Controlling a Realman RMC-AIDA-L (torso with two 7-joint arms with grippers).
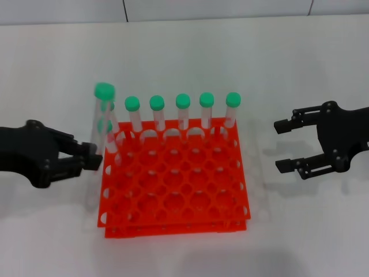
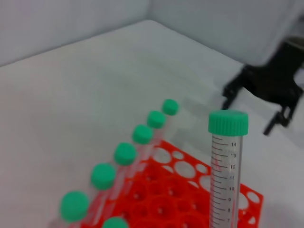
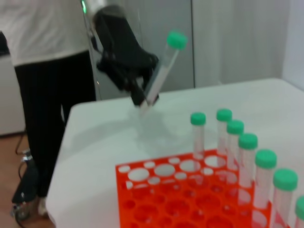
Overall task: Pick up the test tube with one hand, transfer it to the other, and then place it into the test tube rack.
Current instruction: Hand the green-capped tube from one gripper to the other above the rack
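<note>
My left gripper [image 1: 91, 156] is shut on the test tube [image 1: 99, 130], a clear tube with a green cap. It holds the tube low on its body and nearly upright, just off the left edge of the orange-red test tube rack [image 1: 173, 184]. The left wrist view shows the tube [image 2: 227, 175] close up, with graduation marks, above the rack [image 2: 166, 194]. In the right wrist view the left gripper [image 3: 144, 97] holds the tube [image 3: 162, 71] tilted, beyond the rack [image 3: 161, 202]. My right gripper [image 1: 281, 146] is open, right of the rack and level with its back rows.
Several green-capped tubes [image 1: 183, 112] stand in the rack's back row, with most other holes empty. The rack sits on a white table [image 1: 300, 231]. A person in dark trousers [image 3: 47, 118] stands beside the table in the right wrist view.
</note>
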